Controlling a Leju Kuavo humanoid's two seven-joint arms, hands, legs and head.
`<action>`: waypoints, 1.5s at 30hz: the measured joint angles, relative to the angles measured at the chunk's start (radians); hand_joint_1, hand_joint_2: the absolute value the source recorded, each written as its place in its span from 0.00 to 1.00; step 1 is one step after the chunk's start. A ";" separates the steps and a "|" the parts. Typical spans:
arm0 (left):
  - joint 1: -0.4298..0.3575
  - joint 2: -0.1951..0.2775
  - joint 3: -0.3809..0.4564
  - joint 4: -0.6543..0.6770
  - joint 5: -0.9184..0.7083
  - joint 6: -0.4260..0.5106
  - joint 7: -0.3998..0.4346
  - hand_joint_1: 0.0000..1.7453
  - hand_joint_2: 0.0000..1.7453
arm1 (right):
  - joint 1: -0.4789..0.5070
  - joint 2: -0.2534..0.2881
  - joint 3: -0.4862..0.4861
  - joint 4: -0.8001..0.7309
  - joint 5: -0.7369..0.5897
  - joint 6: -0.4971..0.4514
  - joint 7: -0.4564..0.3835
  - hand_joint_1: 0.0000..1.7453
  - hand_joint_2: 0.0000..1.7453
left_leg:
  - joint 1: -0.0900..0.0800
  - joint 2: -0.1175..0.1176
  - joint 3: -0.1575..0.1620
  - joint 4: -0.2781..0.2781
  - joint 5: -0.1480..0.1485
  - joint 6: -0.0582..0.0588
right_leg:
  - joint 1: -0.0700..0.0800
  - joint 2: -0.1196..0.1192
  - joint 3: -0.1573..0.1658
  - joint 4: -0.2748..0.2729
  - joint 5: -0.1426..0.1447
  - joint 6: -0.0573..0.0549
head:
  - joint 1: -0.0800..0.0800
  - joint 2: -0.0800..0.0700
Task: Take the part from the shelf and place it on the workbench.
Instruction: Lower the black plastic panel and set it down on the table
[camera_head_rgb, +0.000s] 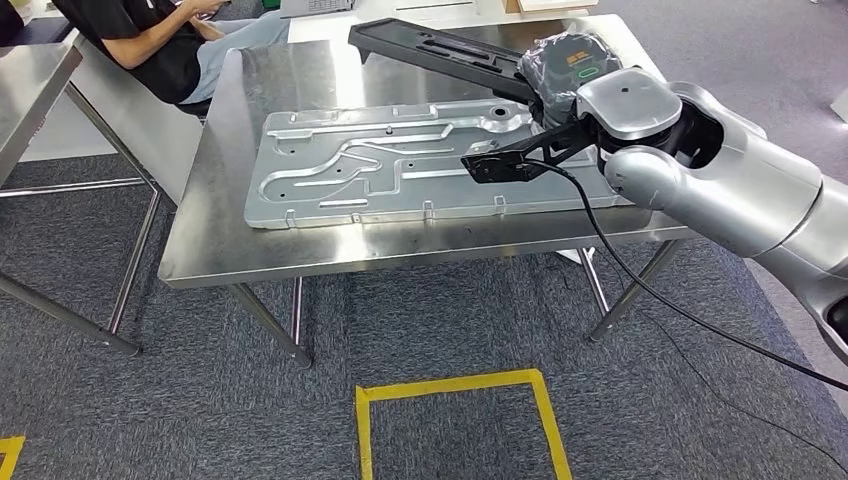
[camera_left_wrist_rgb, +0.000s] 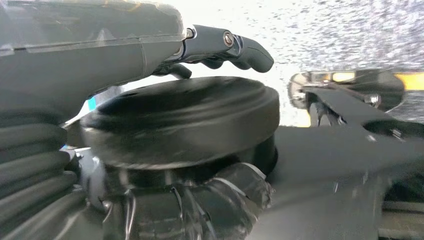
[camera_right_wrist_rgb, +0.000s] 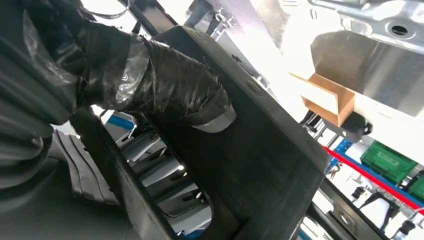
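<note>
right hand (camera_head_rgb: 565, 70): wrapped in black film, closed round one end of the black part; in the right wrist view the thumb (camera_right_wrist_rgb: 170, 85) lies across the part's flat face and the fingers (camera_right_wrist_rgb: 165, 172) show through a slot from the other side
black part (camera_head_rgb: 440, 48): long, flat black plastic piece with cut-outs; held up above the far right side of the bench, its free end pointing away to the left, not resting on anything I can see
right arm (camera_head_rgb: 720, 175): silver, comes in from the right edge, over the bench's right corner; black cable runs from the wrist off the right edge
left hand (camera_left_wrist_rgb: 220, 47): seen in the left wrist view, dark fingers curled a little, nothing in them; how far open, cannot tell
bench (camera_head_rgb: 220, 250): steel top, bare front strip
metal panel (camera_head_rgb: 400, 165): big stamped silver sheet lying flat on the bench, under and nearer than the black part; touching or apart, cannot tell
person (camera_head_rgb: 160, 40): seated at the far left corner of the bench, dark top
floor mark (camera_head_rgb: 455, 385): yellow tape square on grey carpet, in front of the bench
</note>
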 joint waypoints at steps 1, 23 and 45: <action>-0.001 0.000 0.000 0.000 0.001 0.003 -0.003 0.00 1.00 | 0.004 0.000 0.000 0.000 0.000 0.000 0.000 1.00 1.00 | 0.000 0.000 -0.023 0.029 0.004 0.001 | 0.002 0.000 0.006 0.000 -0.004 -0.001 | 0.000 0.000; 0.002 0.002 -0.001 0.000 -0.002 0.012 -0.009 0.00 1.00 | 0.056 -0.019 0.000 -0.002 0.005 -0.009 0.000 1.00 1.00 | 0.003 0.000 0.138 -0.231 0.075 0.029 | -0.007 -0.002 -0.031 0.016 0.014 0.049 | 0.012 0.000; -0.005 0.003 -0.023 0.000 -0.014 -0.016 0.005 0.00 1.00 | 0.072 0.127 0.066 0.143 0.028 -0.094 -0.049 1.00 1.00 | -0.018 0.005 0.130 -0.323 0.169 0.085 | 0.009 -0.004 -0.032 0.104 -0.075 0.029 | 0.014 0.000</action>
